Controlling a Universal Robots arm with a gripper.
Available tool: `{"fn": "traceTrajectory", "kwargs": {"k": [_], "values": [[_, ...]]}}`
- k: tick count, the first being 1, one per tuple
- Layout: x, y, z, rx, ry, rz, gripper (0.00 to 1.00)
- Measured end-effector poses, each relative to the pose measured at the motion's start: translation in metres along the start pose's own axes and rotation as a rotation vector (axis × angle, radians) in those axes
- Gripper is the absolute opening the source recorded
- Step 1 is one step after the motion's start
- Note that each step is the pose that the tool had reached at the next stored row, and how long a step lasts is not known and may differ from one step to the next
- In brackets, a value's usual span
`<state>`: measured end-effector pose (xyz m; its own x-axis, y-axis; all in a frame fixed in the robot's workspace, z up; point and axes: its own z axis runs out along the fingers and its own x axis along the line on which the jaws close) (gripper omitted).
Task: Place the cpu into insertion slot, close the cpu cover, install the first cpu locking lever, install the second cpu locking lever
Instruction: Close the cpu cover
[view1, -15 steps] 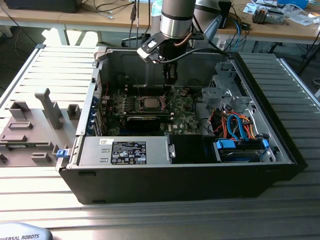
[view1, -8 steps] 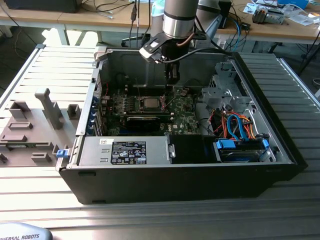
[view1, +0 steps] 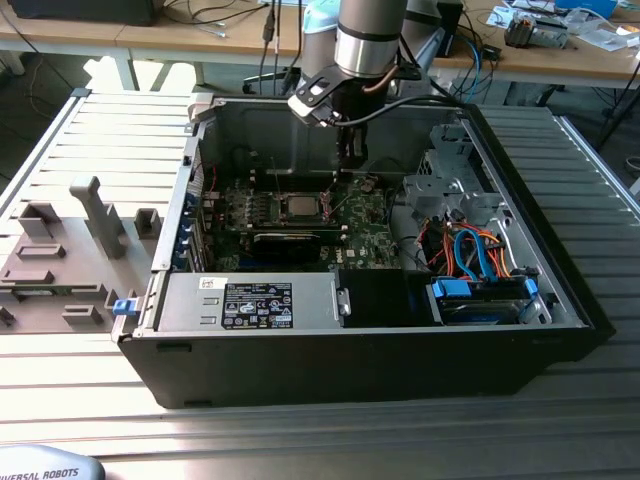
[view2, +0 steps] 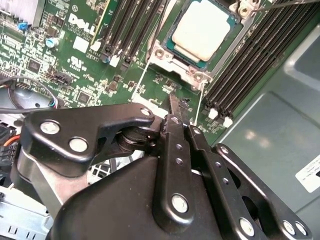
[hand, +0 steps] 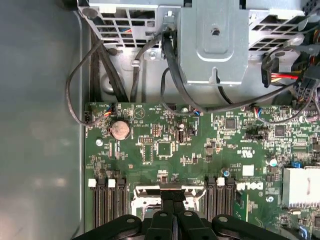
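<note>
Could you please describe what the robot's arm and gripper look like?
The arm is a silver-grey cylinder with dark bands, a black cable looping beside it. The gripper is black, built of flat linkage bars joined by shiny silver rivets.

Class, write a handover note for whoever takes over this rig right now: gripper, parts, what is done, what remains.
Gripper: fingers shut, apparently empty, hovers over the green board beside the socket.
Cpu: seated in the insertion slot, with the cpu cover down around it.
Done: placing, cover.
Left: locking levers; the thin rods off the socket's corners look unlatched.
</note>
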<state>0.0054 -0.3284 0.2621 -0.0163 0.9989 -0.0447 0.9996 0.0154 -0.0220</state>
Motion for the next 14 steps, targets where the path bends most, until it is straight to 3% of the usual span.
{"fn": "traceTrajectory", "kwargs": {"k": [8,14], "values": [[-0.0003,0.0081,-0.0037,0.0020,0.0000,0.000,0.11],[-0.0006,0.0217,-0.0055,0.0079,0.0002,0.000,0.11]]}}
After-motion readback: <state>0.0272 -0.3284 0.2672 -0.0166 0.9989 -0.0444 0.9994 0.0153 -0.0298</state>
